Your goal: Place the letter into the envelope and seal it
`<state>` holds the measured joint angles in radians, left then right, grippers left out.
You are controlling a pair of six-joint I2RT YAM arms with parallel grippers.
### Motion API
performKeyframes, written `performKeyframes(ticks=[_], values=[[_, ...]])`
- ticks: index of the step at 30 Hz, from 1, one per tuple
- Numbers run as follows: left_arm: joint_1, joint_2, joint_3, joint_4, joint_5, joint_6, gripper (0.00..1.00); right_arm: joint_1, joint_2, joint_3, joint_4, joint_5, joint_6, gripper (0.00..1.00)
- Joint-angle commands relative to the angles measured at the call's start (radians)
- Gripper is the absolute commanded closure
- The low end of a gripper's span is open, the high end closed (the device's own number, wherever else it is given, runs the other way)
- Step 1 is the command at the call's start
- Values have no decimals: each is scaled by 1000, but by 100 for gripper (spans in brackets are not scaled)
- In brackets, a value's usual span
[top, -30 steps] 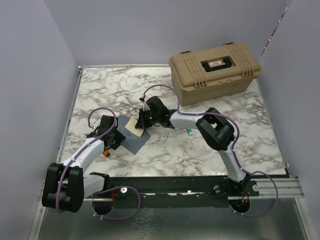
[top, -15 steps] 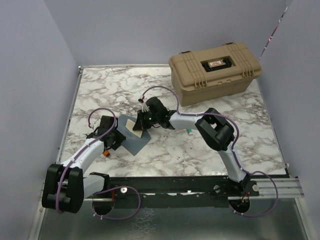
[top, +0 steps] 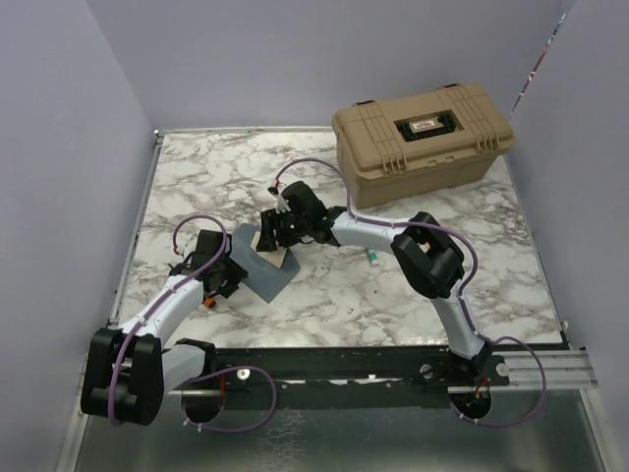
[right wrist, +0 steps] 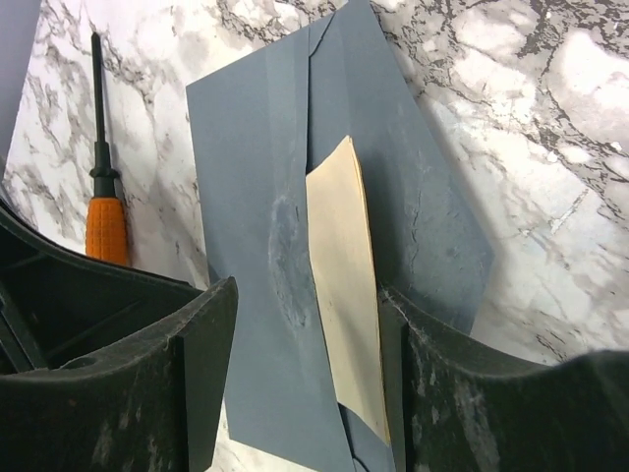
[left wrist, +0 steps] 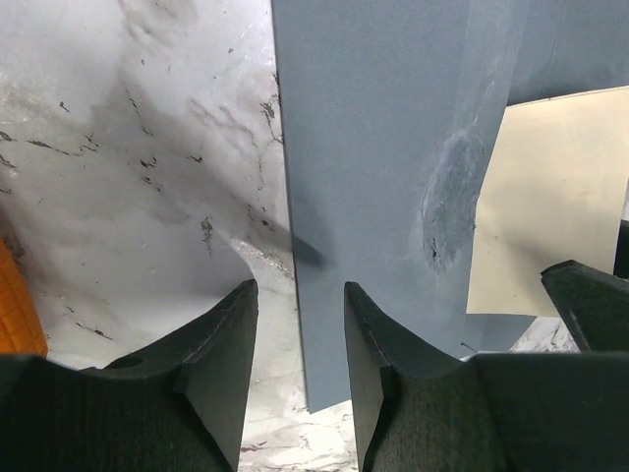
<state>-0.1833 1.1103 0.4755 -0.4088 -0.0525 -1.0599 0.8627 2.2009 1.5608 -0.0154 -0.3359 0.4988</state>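
While the left gripper (left wrist: 300, 305) sits just where it did a second ago, its jaws are half parted and clamp nothing: the left edge of the envelope (left wrist: 373, 147) runs up between the two fingers, with bare marble showing on one side of the gap and blue-grey paper on the other. An orange-handled screwdriver (right wrist: 103, 226) lies on the marble just beyond the envelope's far-left side. The envelope lies flat, a scuffed oval mark at its middle. The letter (right wrist: 344, 295) lies on it as a cream strip, its lower end tucked under a blue-grey fold and the rest still out in the open. Over it hangs the right gripper (right wrist: 307, 295), which a second ago was closed tight low over the letter's right end; it has since shifted a little up and left, its jaws now stand wide, one finger either side of the strip, and they grip nothing. Further right a small green-and-white item (top: 373, 258) lies alone, and behind it a tan case (top: 423, 138) stands closed at the back right corner. All of this rests on a white table (top: 472, 285) veined in grey, enclosed by plain lilac walls (top: 59, 147).
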Motion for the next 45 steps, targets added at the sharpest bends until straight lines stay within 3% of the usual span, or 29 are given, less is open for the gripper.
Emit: performKeyframes(ticks=[1,5,11,14,20,24,28,30,35,39,43,45], values=[[2,-6,-5,-24,20,5,58,7,-5,51,-125,39,-60,39],[2,-5,4,-18,37,18,58,7,2,65,-170,45,-57,46],[2,67,27,28,142,84,63,7,2,37,-162,-14,-21,82],[2,108,27,50,187,99,67,7,-5,-24,-50,-74,33,88],[2,91,26,61,187,105,68,7,-19,-106,93,-104,138,89],[2,47,16,50,141,88,67,6,-74,-152,109,-27,128,83],[2,6,7,25,91,84,63,-3,-114,-142,87,2,86,53],[1,-8,6,15,83,92,60,-9,-128,-138,82,3,70,44],[2,-20,3,5,91,110,56,-29,-122,-106,38,-30,64,40],[4,-15,12,-5,86,127,54,-36,-95,-93,19,-41,63,55],[5,-3,18,-10,87,137,53,-46,-60,-85,19,-63,64,85],[5,7,18,-9,98,135,53,-51,-57,-96,28,-68,64,93]])
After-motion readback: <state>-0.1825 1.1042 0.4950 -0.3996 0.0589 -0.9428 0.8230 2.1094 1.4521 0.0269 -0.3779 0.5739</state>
